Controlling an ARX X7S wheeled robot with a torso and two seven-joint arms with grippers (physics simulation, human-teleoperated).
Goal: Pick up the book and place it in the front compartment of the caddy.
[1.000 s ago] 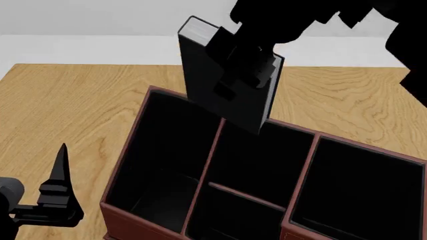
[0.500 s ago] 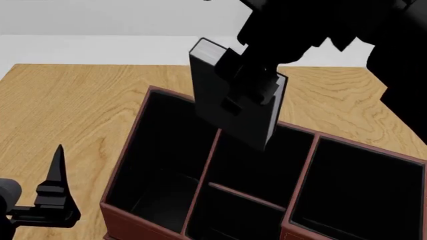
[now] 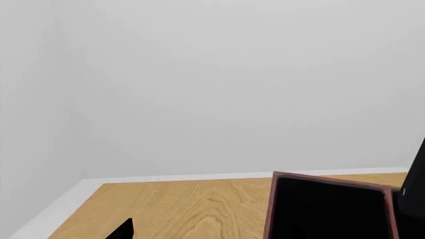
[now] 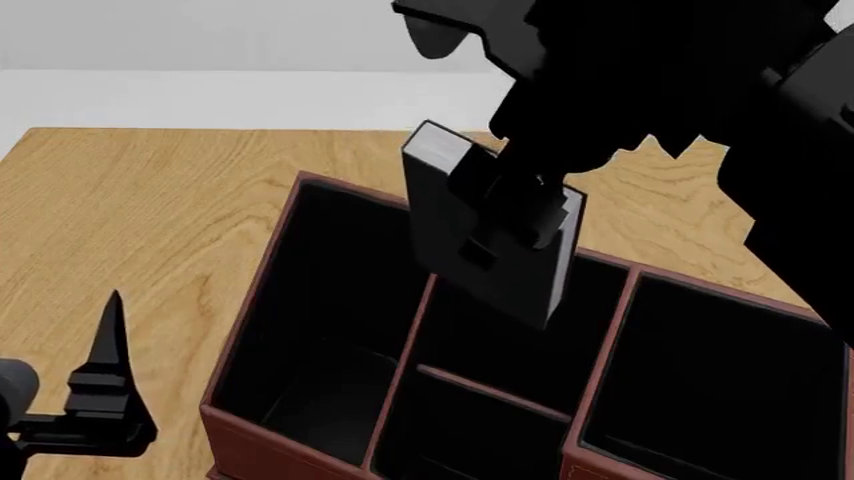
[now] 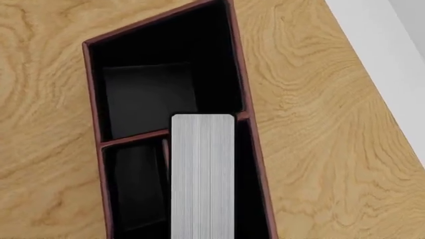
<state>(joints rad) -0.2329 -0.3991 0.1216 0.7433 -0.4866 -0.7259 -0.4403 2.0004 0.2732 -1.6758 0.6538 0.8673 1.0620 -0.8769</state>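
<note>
Three views are given, and each shows something the others lack. In the head view the right claw [image 4: 505, 215] is seen clenched on the book [image 4: 487, 235], which is held tilted in the air above the caddy [image 4: 274, 270], its lower corner hanging over the back middle compartment, the squarish cell just below the claw. The book's black cover faces the camera there, and only a thin pale strip shows along its edges. The right wrist view alone shows the book's pale ribbed page edge [image 5: 202, 174] reaching out from the claw, with the caddy's cells [image 5: 149, 99] and the short cross divider below it; the claw's own fingers are not seen in that view. The left wrist view shows mostly blank wall, a strip of tabletop [image 3: 186, 204] and one corner of the caddy [image 3: 332, 209].

The left claw [image 4: 104, 385] is cut off at the frame's corner in the head view, well apart from the caddy; whether it is released or clenched cannot be told. Much of the right arm is a black mass with little detail. No writing or labels can be read on the book or caddy.
</note>
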